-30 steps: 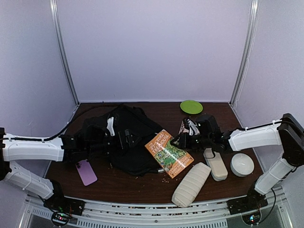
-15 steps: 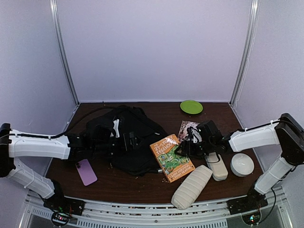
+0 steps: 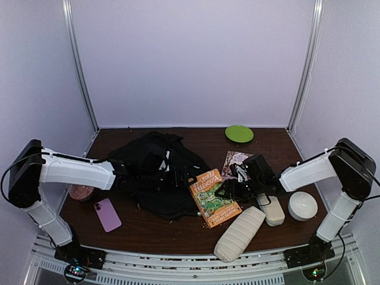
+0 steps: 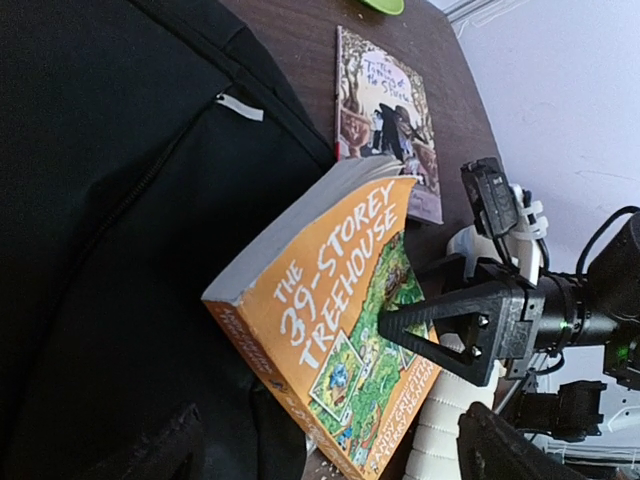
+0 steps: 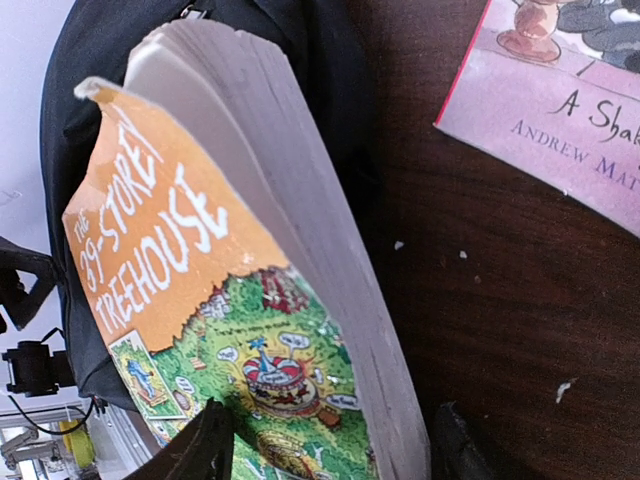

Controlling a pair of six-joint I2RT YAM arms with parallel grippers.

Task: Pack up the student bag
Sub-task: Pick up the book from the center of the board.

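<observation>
Two white arms reach in from either side over a dark brown wooden surface (image 3: 178, 228). Crumpled on it, left of centre, lies the large soft black fabric backpack (image 3: 151, 178). It fills most of the left wrist view, where a zip line and a small white tag show on it. The left fingers (image 4: 510, 450) hang just over the backpack's right part, spread wide with nothing between them. At the backpack's right edge sits a thick orange-and-green paperback book (image 3: 215, 197) titled "The 39-Storey Treehouse". It is tilted, its grey page edge raised and one corner over the black fabric. The right fingers (image 4: 440, 328) stand apart astride the book's right long edge, one over the printed cover and the other on the side of the bare wood; whether they press on the book I cannot tell. Just behind that book a thin purple-edged picture paperback (image 3: 234, 160) lies flat on the surface. Farther back, near the rear wall, is a round green plate (image 3: 239, 133). To the right of the right fingers lie a small beige oblong case (image 3: 272, 209) and a round white puck-like object (image 3: 303, 205), near each other but not touching. In front of them a long ribbed cream pencil case (image 3: 239, 233) lies slantwise. A lilac phone (image 3: 107, 214) lies near the left front, apart from the backpack. Pale crumbs dot the wood around the book.
</observation>
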